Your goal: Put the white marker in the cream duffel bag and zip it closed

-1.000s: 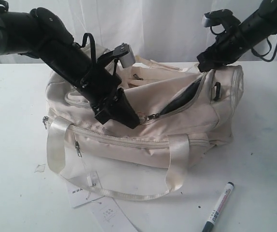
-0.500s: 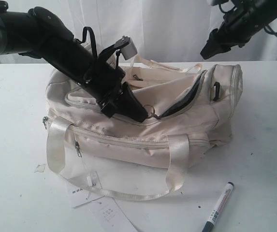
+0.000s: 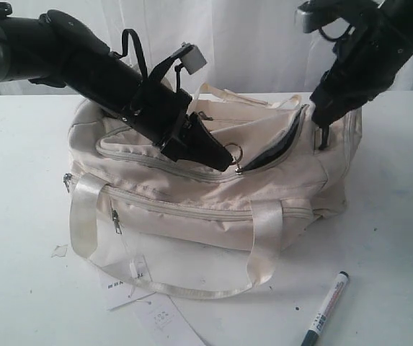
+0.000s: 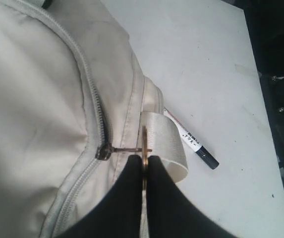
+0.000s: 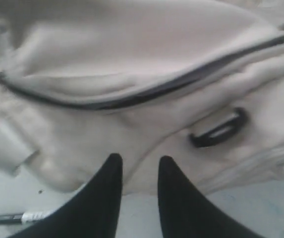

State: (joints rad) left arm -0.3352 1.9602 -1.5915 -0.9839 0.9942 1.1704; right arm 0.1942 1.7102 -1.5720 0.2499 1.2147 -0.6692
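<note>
The left gripper (image 4: 145, 166) has its two black fingers pinched tight on a thin brass-looking ring pull (image 4: 143, 141), seen edge-on. A short wire link runs from the ring to the zipper slider (image 4: 102, 151) just past the fingertips. Around that is the cream duffel bag (image 4: 37, 99): soft, slightly crumpled fabric with grey zipper teeth curving away along the top panel. A glossy satin handle (image 4: 166, 136) loops right beside the fingertips.

The right gripper (image 5: 138, 171) is holding nothing. Its fingers (image 5: 107, 198) are apart with a clear gap, hanging over the end of the bag. Just beyond them is a black strap ring (image 5: 218, 128), and past that the top zipper shows as a dark line.

Progress-wise, it looks like barely the first step. In the exterior view the top zipper is part open on the side of the slider towards the right gripper, with the black lining (image 3: 274, 151) showing through a narrow, slack gap. The white marker (image 3: 325, 310) isn't in the bag. It's lying flat on the white table (image 3: 26, 216), well away from both sets of fingers, on the handle side of the bag. It's a slim, hard white barrel with a black cap and dark print.

So probably left to do: grab the marker, drop it through the gap, then run the slider back across. The floppy fabric may bunch when the zip gets pulled.
</note>
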